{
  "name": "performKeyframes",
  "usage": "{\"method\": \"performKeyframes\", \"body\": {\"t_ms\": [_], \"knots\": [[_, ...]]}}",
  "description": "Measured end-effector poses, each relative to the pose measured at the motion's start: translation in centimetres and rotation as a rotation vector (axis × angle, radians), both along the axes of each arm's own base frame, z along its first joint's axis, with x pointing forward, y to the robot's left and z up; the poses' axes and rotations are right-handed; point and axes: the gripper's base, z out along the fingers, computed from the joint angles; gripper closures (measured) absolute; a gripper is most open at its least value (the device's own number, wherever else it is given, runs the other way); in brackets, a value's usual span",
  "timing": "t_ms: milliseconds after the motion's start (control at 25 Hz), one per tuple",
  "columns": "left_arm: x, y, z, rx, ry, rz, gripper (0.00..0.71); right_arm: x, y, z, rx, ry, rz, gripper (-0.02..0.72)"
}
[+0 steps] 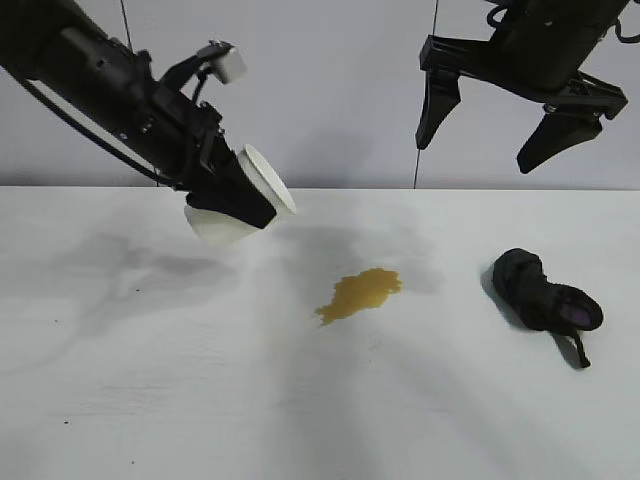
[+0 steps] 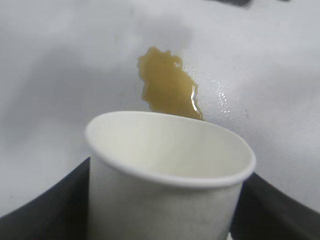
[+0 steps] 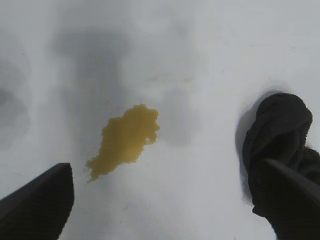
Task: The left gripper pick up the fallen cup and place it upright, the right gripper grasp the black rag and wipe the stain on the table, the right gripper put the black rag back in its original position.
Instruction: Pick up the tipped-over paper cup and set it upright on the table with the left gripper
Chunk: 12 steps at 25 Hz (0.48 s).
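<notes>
The tabletop (image 1: 120,400) is a broad matte white sheet with faint grey smudges and soft arm shadows; behind it runs a plain pale wall with two thin dark cords hanging down it; nothing else of the room shows.

The left gripper (image 1: 232,205) hangs above the tabletop's left half, its broad jaws clenched on the cup (image 1: 255,195), which is lifted clear of the surface and tilted, its mouth turned up and toward the right; the left wrist view looks over the rim into a dry white inside. The right gripper (image 1: 492,125) hovers high at the right, jaws spread wide and holding nothing, above the black rag (image 1: 545,292); the rag lies bundled on the tabletop, its thin strip trailing toward the near edge, well apart from the cup. The stain (image 1: 358,294), a thin amber blotch, lies between cup and rag.

Risks, as I judge them: the cup is still slanted, so if let go before it is squared up, it may tip and roll again; set down too far right, it could land in the stain and smear it; the thin paper wall may buckle under a hard squeeze; the rag's loose strip could drag liquid wider during wiping.
</notes>
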Motion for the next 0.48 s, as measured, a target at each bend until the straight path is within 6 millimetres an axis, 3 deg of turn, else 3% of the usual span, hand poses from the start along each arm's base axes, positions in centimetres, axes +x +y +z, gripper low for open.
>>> {"method": "performKeyframes", "body": {"t_ms": [200, 320, 480], "knots": [[-0.4, 2.4, -0.6, -0.173, -0.082, -0.047, 0.245, 0.0, 0.0, 0.0, 0.0, 0.0, 0.0, 0.01], [-0.8, 3.7, -1.5, -0.259, -0.103, 0.012, 0.245, 0.0, 0.0, 0.0, 0.0, 0.0, 0.0, 0.01], [-1.2, 4.2, -2.9, -0.193, -0.163, 0.015, 0.245, 0.0, 0.0, 0.0, 0.0, 0.0, 0.0, 0.01]]}}
